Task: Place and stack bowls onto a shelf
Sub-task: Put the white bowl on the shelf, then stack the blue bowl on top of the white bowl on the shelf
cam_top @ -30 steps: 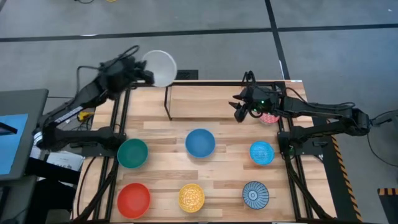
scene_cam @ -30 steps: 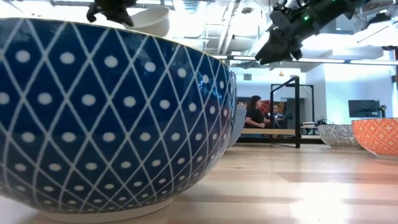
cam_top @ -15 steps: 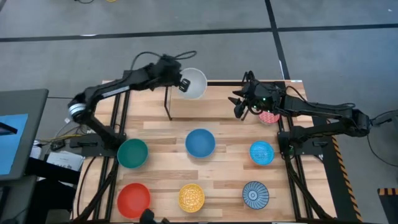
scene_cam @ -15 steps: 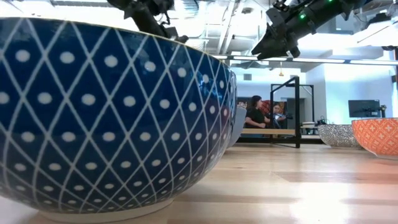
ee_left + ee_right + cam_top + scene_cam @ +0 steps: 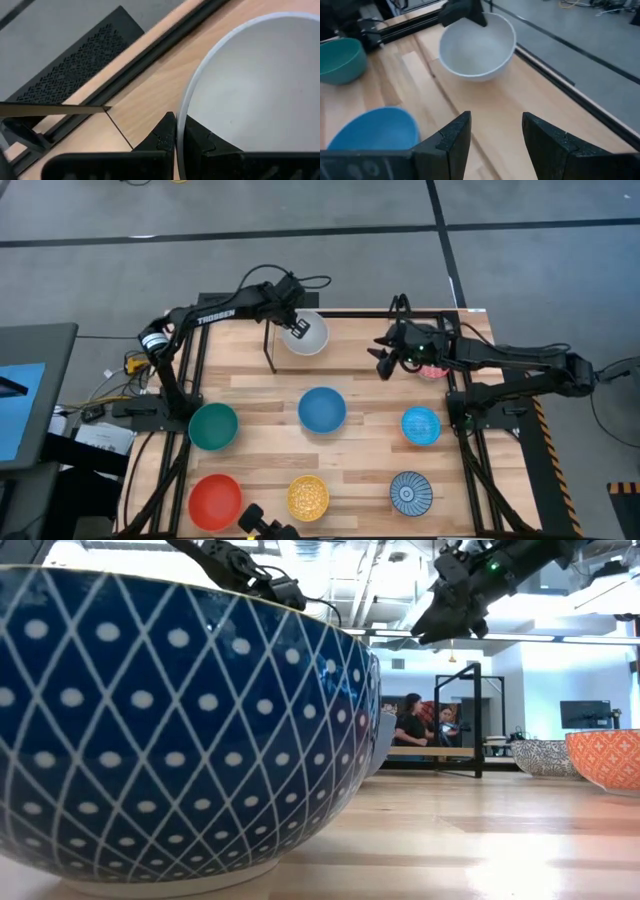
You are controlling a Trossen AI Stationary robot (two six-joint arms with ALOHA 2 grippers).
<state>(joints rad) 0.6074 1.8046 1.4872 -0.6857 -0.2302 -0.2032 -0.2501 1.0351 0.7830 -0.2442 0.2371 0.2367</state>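
My left gripper (image 5: 297,328) is shut on the white bowl (image 5: 308,337) over the left end of the light-wood shelf board (image 5: 350,345). Whether the bowl's base touches the board, I cannot tell. My right gripper (image 5: 383,360) is open and empty above the shelf's right part, pointing toward the white bowl (image 5: 477,47). The red-pink patterned bowl (image 5: 433,368) sits at the shelf's right end, partly under my right arm. On the tabletop rest the green (image 5: 213,426), plain blue (image 5: 322,409), speckled light blue (image 5: 421,425), red (image 5: 215,500), yellow (image 5: 308,497) and blue-white patterned (image 5: 410,492) bowls. My left gripper pinches the white bowl's rim (image 5: 181,120) on the bowl's far left side. One finger (image 5: 202,145) is inside the bowl and one (image 5: 161,140) outside. The fingers come from above, slanting in from the table's far left. The bowl stays mouth-up, nearly level.
The shelf's black wire upright (image 5: 269,345) stands just left of the white bowl, and its black frame (image 5: 360,313) runs along the far edge. In the low view the blue-white patterned bowl (image 5: 180,730) fills the foreground. People sit in the room behind the table (image 5: 410,725).
My left gripper has carried the white bowl from beyond the table's far left corner toward the right and near edges and down, over the shelf's left end. The bowl has stayed mouth-up.
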